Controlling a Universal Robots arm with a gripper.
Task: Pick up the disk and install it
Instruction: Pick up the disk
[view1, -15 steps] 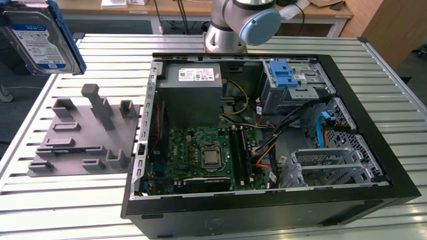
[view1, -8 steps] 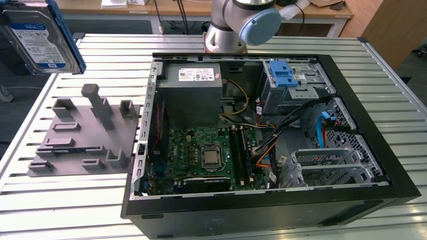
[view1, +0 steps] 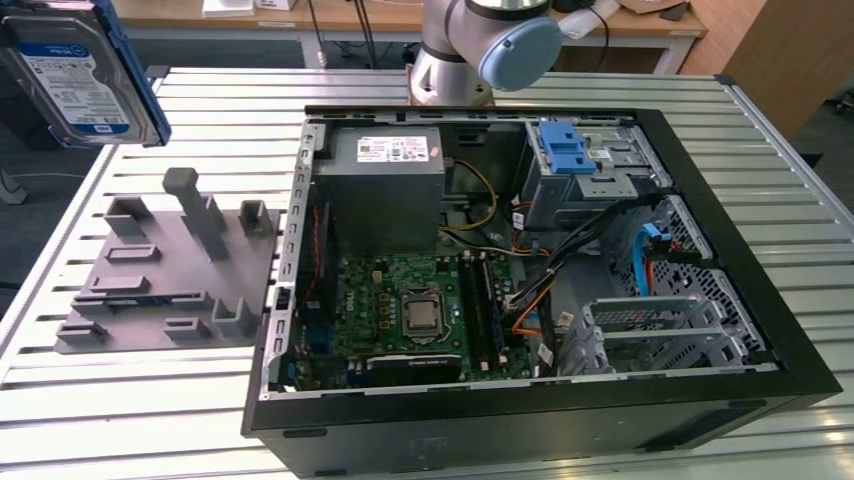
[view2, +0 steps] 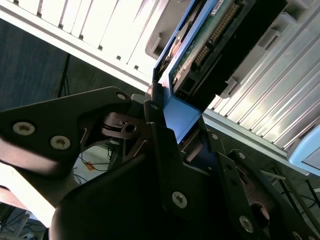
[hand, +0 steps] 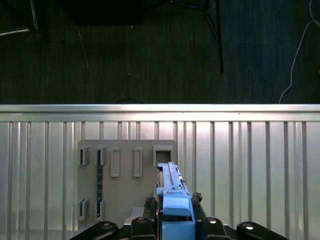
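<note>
Item: disk (view1: 74, 80), label outward, aloft and well above the grey fixture plate (view1: 160, 290) on the desk (view1: 134, 420).
Claw (view2: 172, 117): clamped on the disk's blue end rail.
Step, judged: pick-up done, carry in hand, install not yet done.
Requirement, judged: rails squared to the blue-latched cage (view1: 587, 160), well apart from the plate.

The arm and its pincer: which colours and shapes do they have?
The arm has a silver-grey round body with a pale blue cap on its joint. In the second wrist view, the pincer is matte black: flat linked plates with rounded corners and silver screws.
</note>
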